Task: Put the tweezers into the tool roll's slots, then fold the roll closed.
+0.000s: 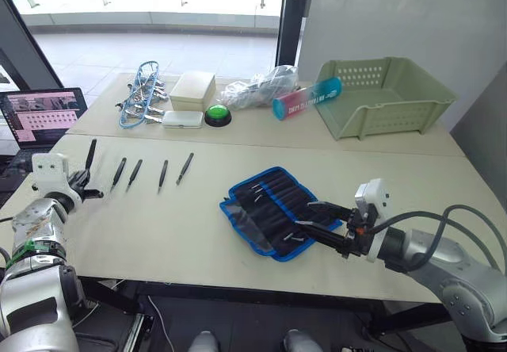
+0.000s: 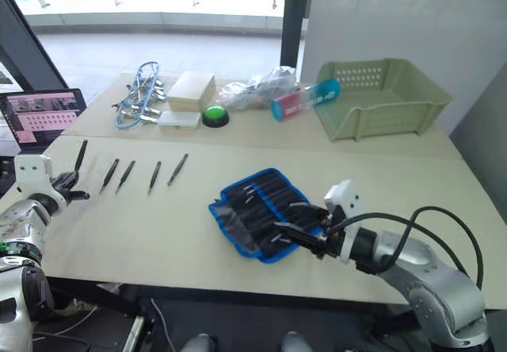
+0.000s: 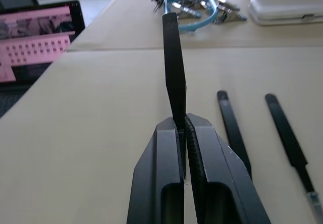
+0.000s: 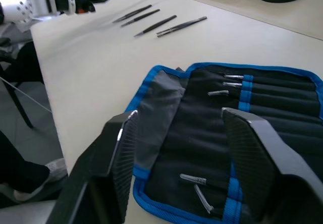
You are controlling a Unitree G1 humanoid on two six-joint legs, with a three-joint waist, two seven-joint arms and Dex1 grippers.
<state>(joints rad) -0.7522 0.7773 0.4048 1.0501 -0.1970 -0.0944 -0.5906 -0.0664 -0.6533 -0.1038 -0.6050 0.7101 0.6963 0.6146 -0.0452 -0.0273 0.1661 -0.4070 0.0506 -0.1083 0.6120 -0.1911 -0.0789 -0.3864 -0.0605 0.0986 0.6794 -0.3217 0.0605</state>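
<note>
The tool roll (image 1: 273, 209) lies open on the table, black with a blue edge, its slots (image 4: 272, 100) facing up with small silver tips showing. My right gripper (image 4: 180, 115) is open and hovers just over the roll's near right edge, with nothing between its fingers. My left gripper (image 3: 185, 128) is shut on one black tweezers (image 3: 174, 72), held upright at the table's left end. Several more tweezers (image 1: 150, 173) lie in a row on the table, right of the left gripper and left of the roll.
Across the back of the table stand a blue-wire clip bundle (image 1: 141, 94), a beige box (image 1: 193, 90), a white case (image 1: 182, 120), a green button (image 1: 217, 115), a plastic bag (image 1: 257, 89), a tube (image 1: 307, 98) and a green basket (image 1: 388, 94). A laptop (image 1: 43, 116) sits at far left.
</note>
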